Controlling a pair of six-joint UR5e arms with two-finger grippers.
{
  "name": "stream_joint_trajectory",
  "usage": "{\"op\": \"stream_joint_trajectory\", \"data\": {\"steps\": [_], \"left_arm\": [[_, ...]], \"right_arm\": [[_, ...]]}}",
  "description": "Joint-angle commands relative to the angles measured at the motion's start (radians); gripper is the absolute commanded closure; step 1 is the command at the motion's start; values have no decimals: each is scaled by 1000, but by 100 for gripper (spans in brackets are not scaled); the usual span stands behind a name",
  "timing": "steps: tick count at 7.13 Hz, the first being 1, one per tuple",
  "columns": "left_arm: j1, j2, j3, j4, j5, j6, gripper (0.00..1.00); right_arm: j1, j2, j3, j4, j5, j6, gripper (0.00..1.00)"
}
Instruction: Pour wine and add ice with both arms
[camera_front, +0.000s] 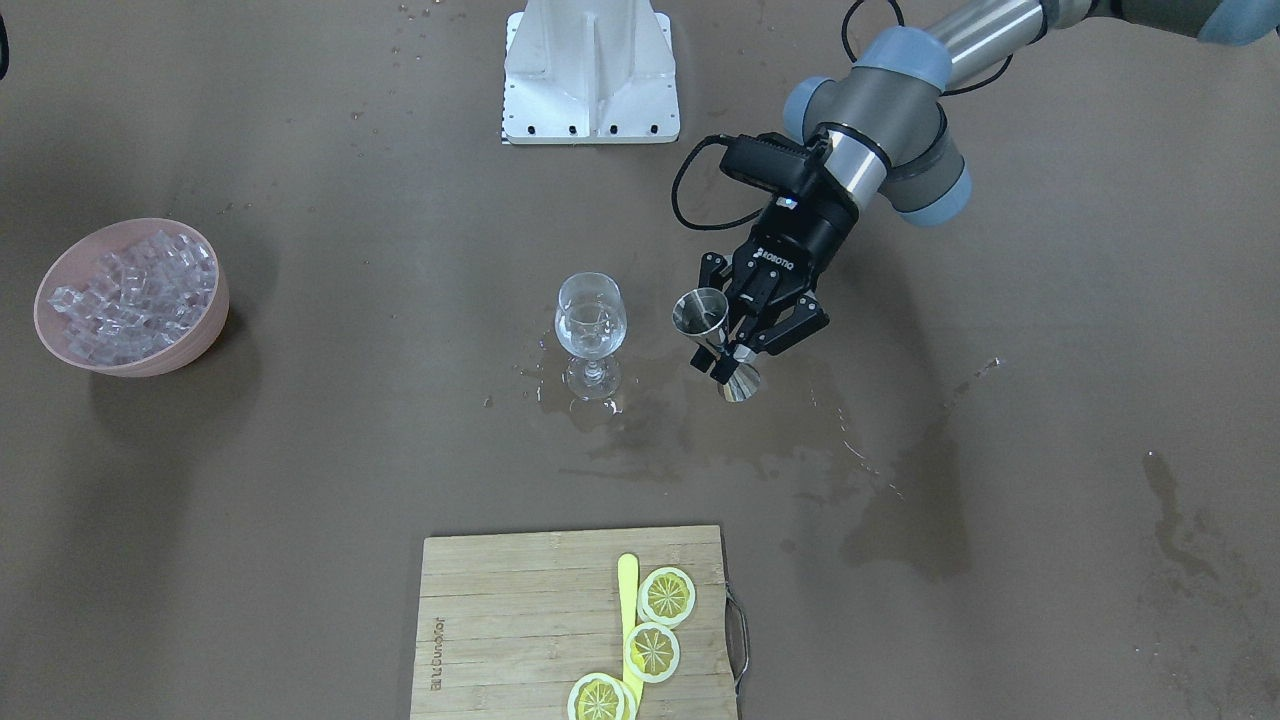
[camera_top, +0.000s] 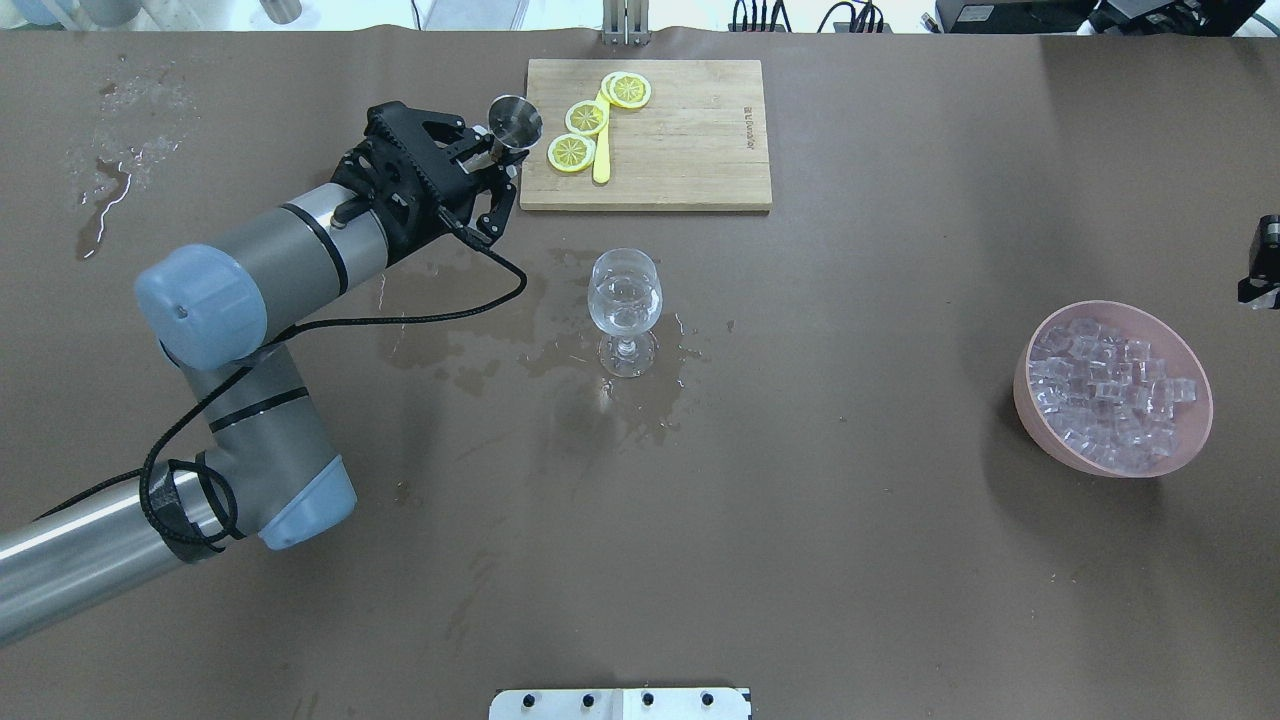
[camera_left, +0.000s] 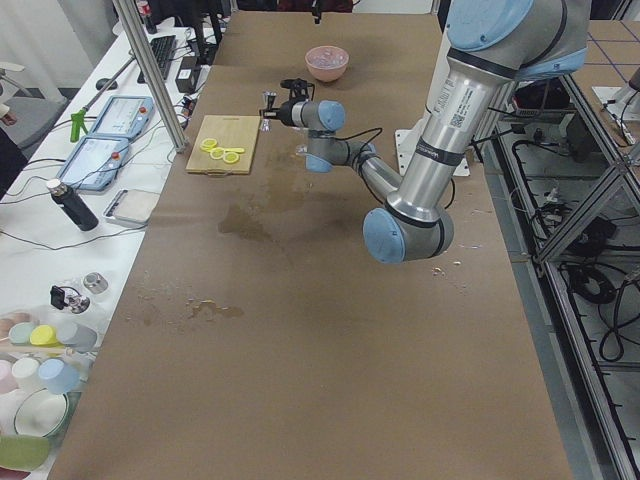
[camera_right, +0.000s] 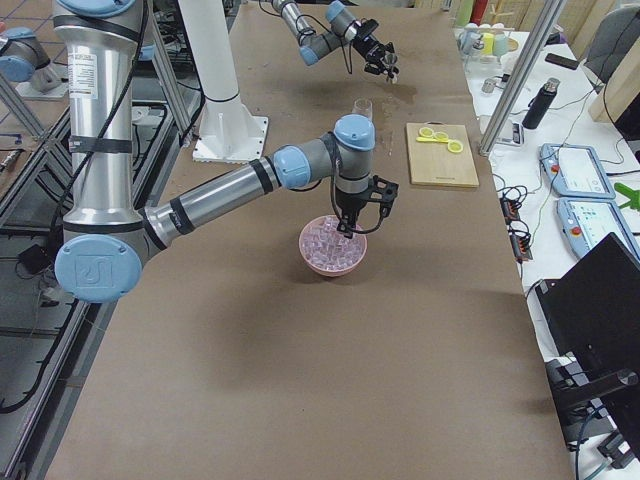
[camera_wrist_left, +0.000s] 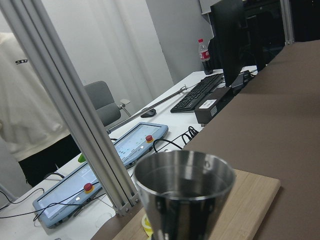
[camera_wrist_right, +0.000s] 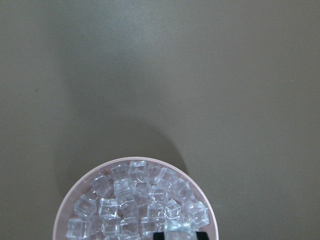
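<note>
Beside the glass (camera_front: 590, 325), left tool (camera_front: 728, 358) clamped on steel jigger (camera_front: 700, 312) — right tool (camera_right: 350, 228) over ice (camera_right: 328, 250), clamped on a cube

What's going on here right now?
The left hand is shut on a steel jigger, held roughly upright beside the stemmed glass, not tipped over it. The glass holds some clear liquid, and a wet patch spreads around its foot. The right hand hangs just over the pink bowl of ice cubes. It has gripped a cube.
</note>
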Motion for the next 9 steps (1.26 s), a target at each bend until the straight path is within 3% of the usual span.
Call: {"op": "stream_joint_trajectory", "data": {"steps": [1,9], "left_arm": [[45,-1,-2,7,54,151,100],[128,-35,-33,114,215,498,100]], "right_arm": [[-1,11,0,1,3,0,89],[-4,11,0,1,2,-5,90]]}}
